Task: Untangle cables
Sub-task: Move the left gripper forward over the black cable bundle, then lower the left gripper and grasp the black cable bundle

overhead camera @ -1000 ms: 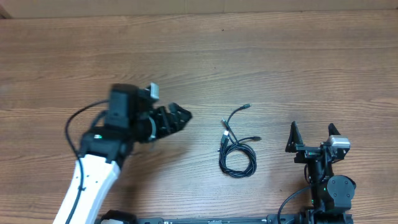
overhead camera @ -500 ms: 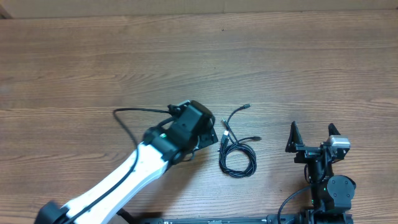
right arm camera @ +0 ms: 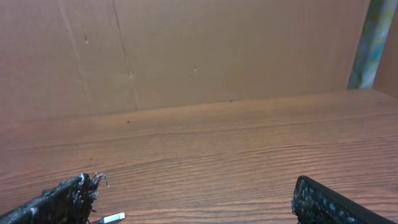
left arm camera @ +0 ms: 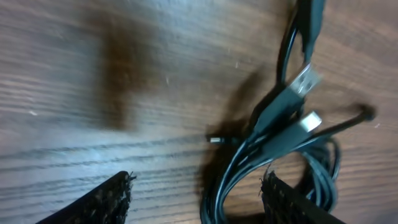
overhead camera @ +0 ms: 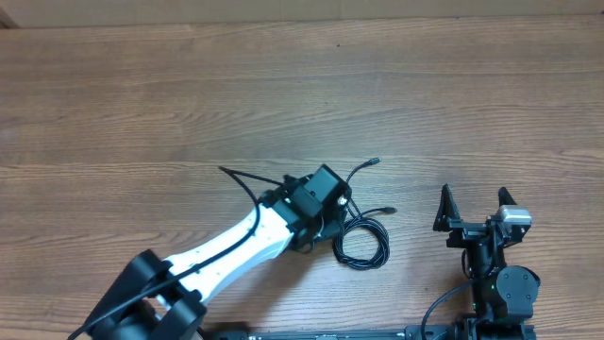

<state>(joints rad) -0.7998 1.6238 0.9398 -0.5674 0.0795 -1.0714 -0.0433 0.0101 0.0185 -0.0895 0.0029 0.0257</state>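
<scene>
The cables (overhead camera: 361,234) are thin black cords bundled in loops on the wooden table, with plug ends pointing up and right. My left gripper (overhead camera: 332,219) hangs over the bundle's left side. In the left wrist view the cables (left arm camera: 273,130) run between its open fingertips (left arm camera: 115,193), with silver-tipped plugs (left arm camera: 305,78) ahead; the left gripper (left arm camera: 196,196) holds nothing. My right gripper (overhead camera: 474,210) is open and empty, to the right of the bundle. In the right wrist view, where that gripper (right arm camera: 199,202) stands open, a silver plug tip (right arm camera: 113,218) shows at the lower left.
A brown cardboard wall (right arm camera: 186,50) stands behind the table's far edge. The left arm's own thick black cable (overhead camera: 247,178) loops out to the left of its wrist. The right arm's base (overhead camera: 505,293) sits at the front right.
My left arm has swung right across the table, from well left of the cables to directly over the bundle's left side. The right arm has not moved.
</scene>
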